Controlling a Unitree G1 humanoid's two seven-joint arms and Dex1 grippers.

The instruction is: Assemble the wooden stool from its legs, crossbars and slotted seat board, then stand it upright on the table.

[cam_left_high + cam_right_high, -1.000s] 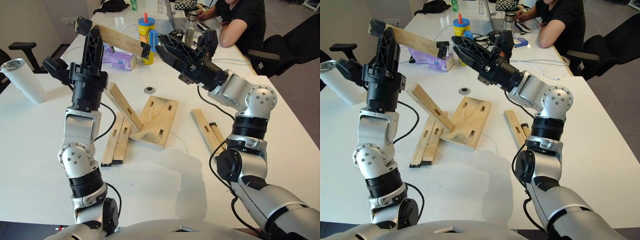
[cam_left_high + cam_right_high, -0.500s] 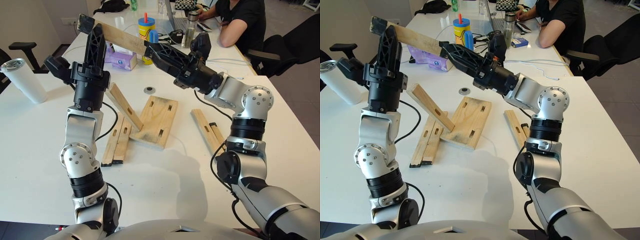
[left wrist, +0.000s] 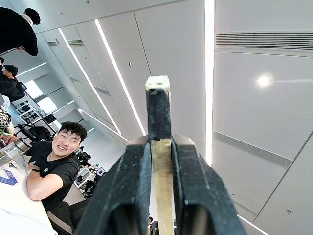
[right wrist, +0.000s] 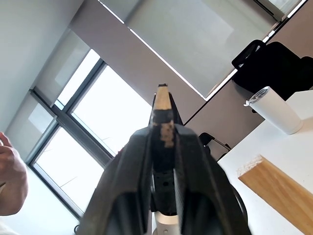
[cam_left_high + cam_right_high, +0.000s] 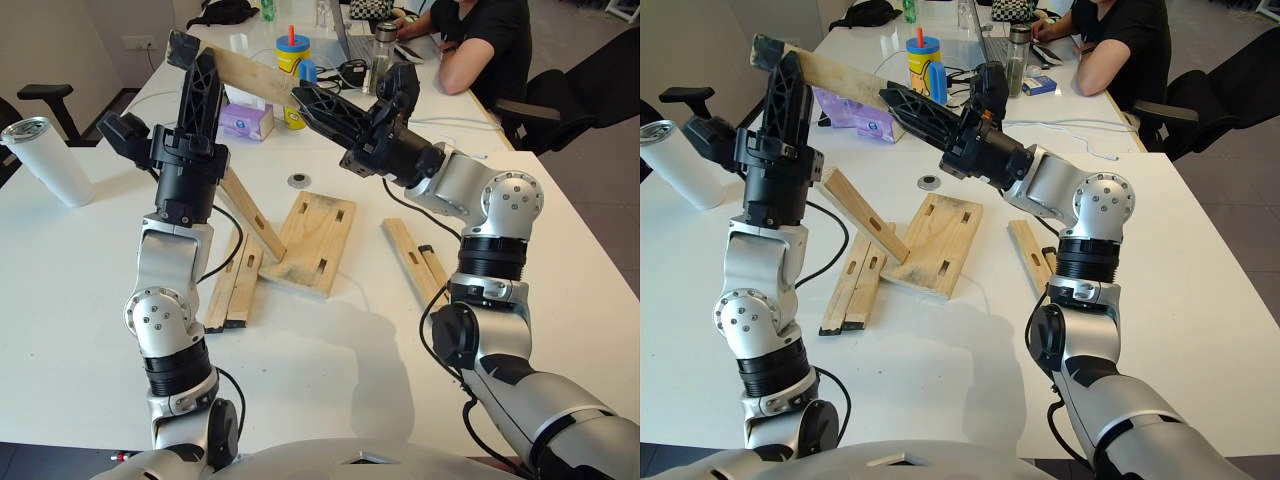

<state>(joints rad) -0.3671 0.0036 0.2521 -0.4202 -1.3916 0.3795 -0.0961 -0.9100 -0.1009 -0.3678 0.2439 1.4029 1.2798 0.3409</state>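
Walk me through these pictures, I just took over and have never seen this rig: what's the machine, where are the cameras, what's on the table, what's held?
It is a humanoid robot with two arms, each ending in two fingers. The two wide pictures come from its head, looking down; the other two from each wrist, looking along the fingers. The left fingers and right fingers each clamp an end of one wooden bar above the table. On it lie the slotted seat board with a leg standing in one of its slots, and, beside it, a left pair and a right pair of loose pieces.
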